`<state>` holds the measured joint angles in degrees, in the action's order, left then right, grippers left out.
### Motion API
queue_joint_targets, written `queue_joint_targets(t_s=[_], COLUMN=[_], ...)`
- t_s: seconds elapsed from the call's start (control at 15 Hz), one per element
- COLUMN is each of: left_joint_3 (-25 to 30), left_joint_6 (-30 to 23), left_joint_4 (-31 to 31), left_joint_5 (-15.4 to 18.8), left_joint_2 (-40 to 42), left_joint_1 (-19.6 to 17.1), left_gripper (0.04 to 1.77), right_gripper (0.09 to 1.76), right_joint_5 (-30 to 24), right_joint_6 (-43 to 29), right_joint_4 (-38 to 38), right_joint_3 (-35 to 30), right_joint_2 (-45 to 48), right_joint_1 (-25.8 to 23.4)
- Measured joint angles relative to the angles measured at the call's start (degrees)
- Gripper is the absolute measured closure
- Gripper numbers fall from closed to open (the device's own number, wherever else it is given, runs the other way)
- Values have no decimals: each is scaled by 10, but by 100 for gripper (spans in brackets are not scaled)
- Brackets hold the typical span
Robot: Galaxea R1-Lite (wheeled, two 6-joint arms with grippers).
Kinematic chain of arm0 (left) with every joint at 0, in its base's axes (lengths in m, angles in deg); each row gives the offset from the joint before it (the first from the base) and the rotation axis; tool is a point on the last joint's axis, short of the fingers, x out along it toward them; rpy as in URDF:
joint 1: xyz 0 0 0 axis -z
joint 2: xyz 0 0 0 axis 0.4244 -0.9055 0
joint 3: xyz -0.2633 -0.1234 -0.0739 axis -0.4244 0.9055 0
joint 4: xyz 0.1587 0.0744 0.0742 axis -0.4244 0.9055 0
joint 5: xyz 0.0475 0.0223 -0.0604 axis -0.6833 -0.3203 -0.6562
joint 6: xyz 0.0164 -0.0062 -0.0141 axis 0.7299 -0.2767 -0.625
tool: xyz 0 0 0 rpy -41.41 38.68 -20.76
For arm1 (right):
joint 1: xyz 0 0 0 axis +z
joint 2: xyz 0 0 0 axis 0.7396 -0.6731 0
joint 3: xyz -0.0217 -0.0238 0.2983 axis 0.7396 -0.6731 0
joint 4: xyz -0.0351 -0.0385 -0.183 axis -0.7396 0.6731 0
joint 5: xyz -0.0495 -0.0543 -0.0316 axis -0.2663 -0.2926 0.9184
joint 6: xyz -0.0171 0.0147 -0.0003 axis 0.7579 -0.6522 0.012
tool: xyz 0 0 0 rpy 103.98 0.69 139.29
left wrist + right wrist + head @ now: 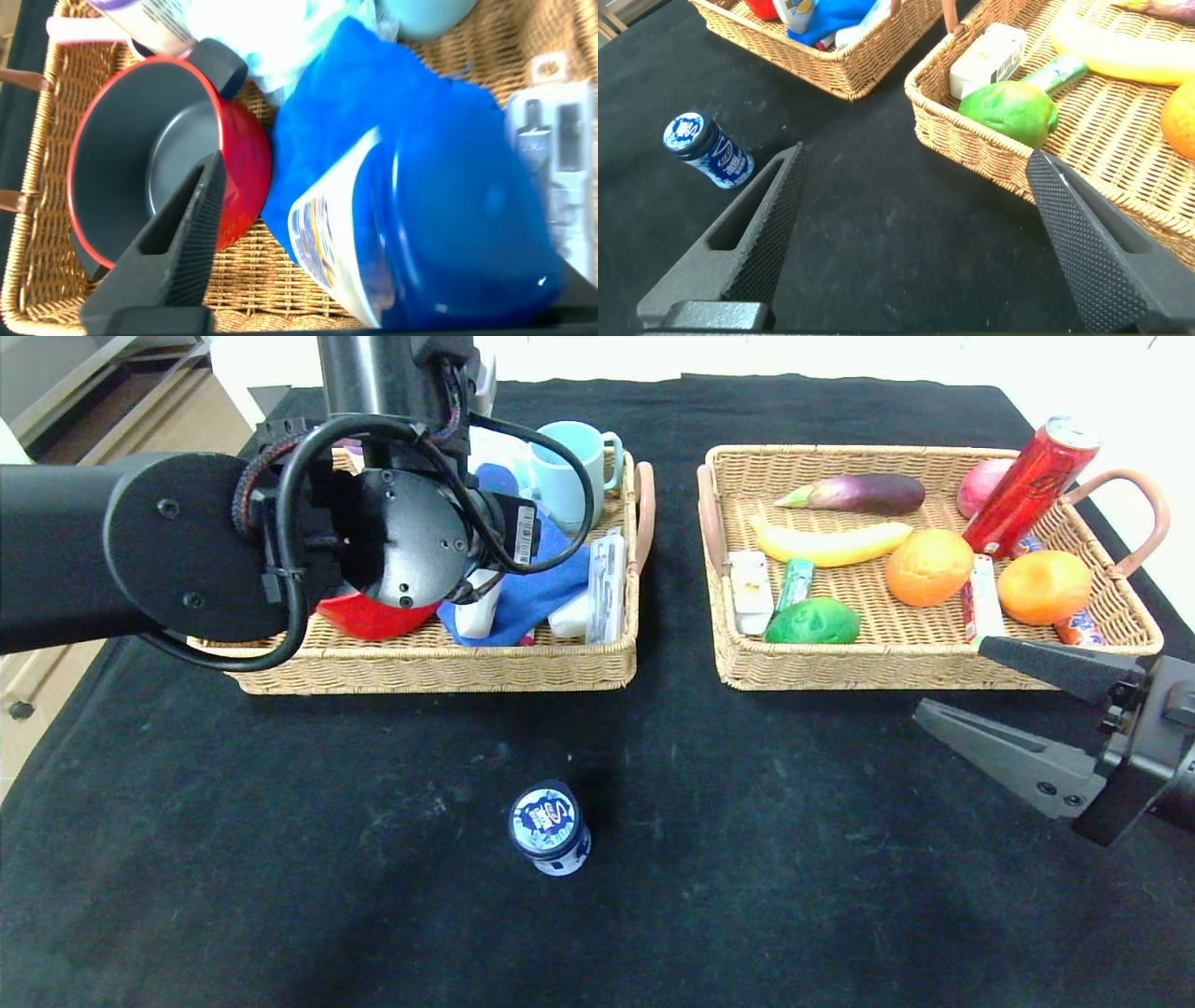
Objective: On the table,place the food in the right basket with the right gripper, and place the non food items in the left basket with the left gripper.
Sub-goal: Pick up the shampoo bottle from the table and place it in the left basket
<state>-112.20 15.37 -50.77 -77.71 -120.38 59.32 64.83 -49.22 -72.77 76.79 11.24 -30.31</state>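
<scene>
Red pot [163, 163] interior (left wrist only)

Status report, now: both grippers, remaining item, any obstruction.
Right gripper open, hovering by right basket. Left gripper over left basket, at red pot. Blue-and-white tub alone on table, unobstructed.

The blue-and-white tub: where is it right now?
In the head view the tub stands alone on the black table, in front of both baskets, nearer the left basket.
</scene>
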Motion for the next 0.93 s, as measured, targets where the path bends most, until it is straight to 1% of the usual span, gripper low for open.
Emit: queue_joint_targets(t_s=[0.33, 0.47, 0.8, 0.93], left_joint_3=[14, 33, 64, 86], left_joint_6=[-12, -23, -41, -49], left_joint_4=[4, 4, 6, 6], left_joint_5=[12, 21, 23, 24], left_joint_2=[41, 61, 92, 103], left_joint_1=[25, 33, 44, 51], left_gripper=[23, 20, 15, 14], right_gripper=[14, 14, 14, 14], right_joint_5=[0, 0, 0, 0], right_joint_6=[0, 0, 1, 1], right_joint_4=[0, 0, 0, 0], right_joint_3=[-1, -1, -1, -1], right_joint_2=[0, 0, 0, 0], right_joint_1=[0, 0, 0, 0])
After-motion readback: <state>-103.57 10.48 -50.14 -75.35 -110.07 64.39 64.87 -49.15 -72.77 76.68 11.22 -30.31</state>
